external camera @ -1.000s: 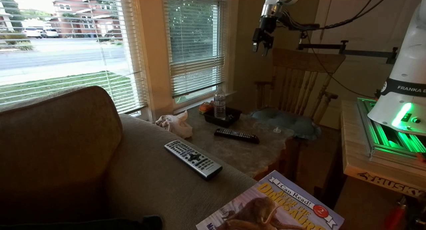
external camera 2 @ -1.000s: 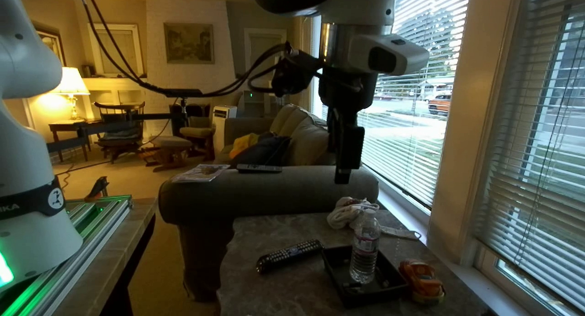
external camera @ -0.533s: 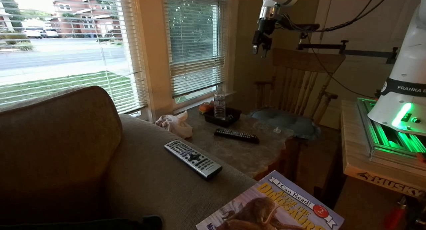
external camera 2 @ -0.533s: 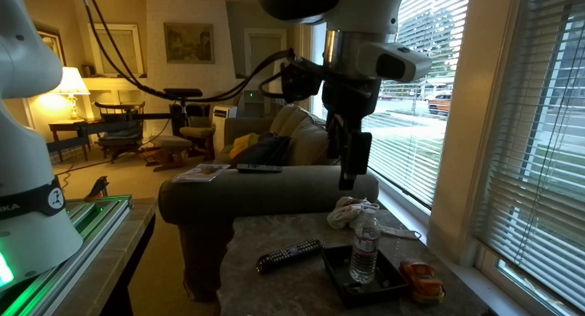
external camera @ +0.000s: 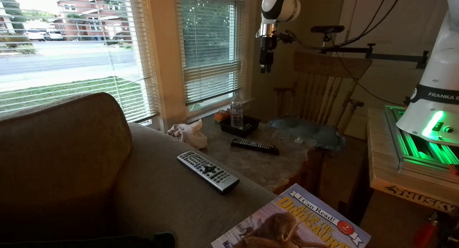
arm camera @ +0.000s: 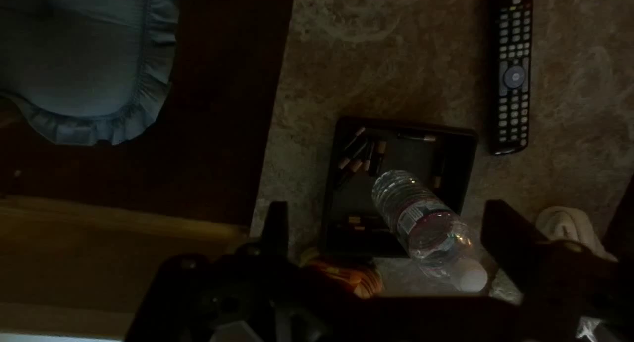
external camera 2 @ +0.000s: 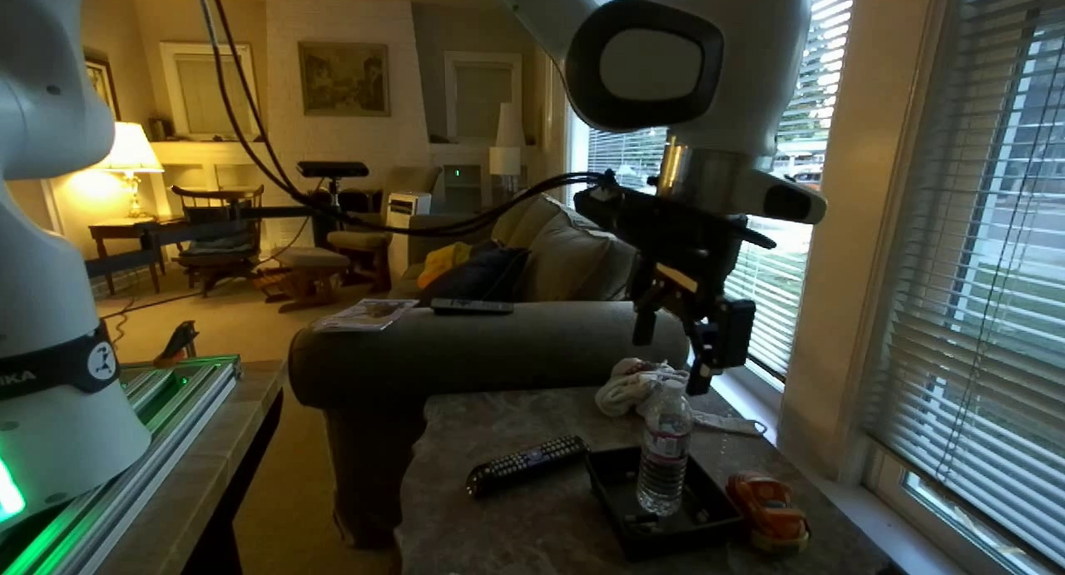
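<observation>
The gripper (external camera 2: 672,357) hangs open, its fingers (arm camera: 275,228) spread well apart, above the surface (external camera 2: 466,529) by the window (external camera: 211,43). Nearest to it is a clear plastic bottle (external camera 2: 664,454), which stands upright in a shallow black tray (arm camera: 411,156). In an exterior view the bottle is lower than the gripper and to its left, with a gap between them; in the wrist view its white cap (arm camera: 473,276) shows between the two fingers, closer to the right one. Whether the gripper is squarely over the bottle, I cannot tell. Small batteries (arm camera: 369,156) with copper-coloured ends lie in the tray on several sides of the bottle. In an exterior view a black remote (external camera 2: 528,465) lies to the left of the tray, an orange-and-yellow object (external camera 2: 765,508) sits just beside it on the right, and a crumpled whitish cloth or bag (external camera 2: 620,392) lies on its far side. In an exterior view a silver remote (external camera: 208,171) rests on the near sofa arm (external camera: 168,190), with a book (external camera: 297,223) nearer and to the right, while a wooden chair (external camera: 331,64) with a blue cushion (external camera: 306,131) stands far right, beyond the surface.
</observation>
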Tool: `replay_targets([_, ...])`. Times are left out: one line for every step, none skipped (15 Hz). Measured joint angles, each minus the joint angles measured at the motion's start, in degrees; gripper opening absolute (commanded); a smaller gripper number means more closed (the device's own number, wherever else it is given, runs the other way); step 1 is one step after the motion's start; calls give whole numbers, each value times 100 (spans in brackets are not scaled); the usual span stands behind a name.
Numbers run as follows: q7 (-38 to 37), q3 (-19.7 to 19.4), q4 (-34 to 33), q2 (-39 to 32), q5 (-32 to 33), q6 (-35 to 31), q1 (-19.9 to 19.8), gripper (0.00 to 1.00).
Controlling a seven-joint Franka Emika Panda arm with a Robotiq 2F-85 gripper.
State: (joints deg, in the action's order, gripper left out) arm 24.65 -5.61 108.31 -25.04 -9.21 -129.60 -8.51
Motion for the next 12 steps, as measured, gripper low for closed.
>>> replay_targets([47, 63, -168, -176, 7, -47, -15, 100])
replay_targets([84, 130, -322, -332, 7, -86, -36, 100])
replay_targets([110, 199, -474, -478, 7, -106, -61, 100])
replay_targets([129, 271, -613, -605, 7, -119, -91, 100])
replay_targets([139, 351, -748, -726, 7, -129, -120, 100])
replay_targets([140, 427, -870, -838, 7, -151, -141, 100])
replay_targets([140, 493, -980, -934, 7, -170, -150, 100])
replay_targets([140, 550, -1075, -1018, 6, -192, -152, 100])
replay_targets([139, 601, -1166, -1096, 6, -201, -153, 100])
replay_targets([138, 648, -1252, -1165, 4, -202, -155, 100])
replay_targets([138, 686, -1331, -1234, 4, -202, -157, 100])
replay_targets([137, 719, -1402, -1296, 4, -202, -160, 100])
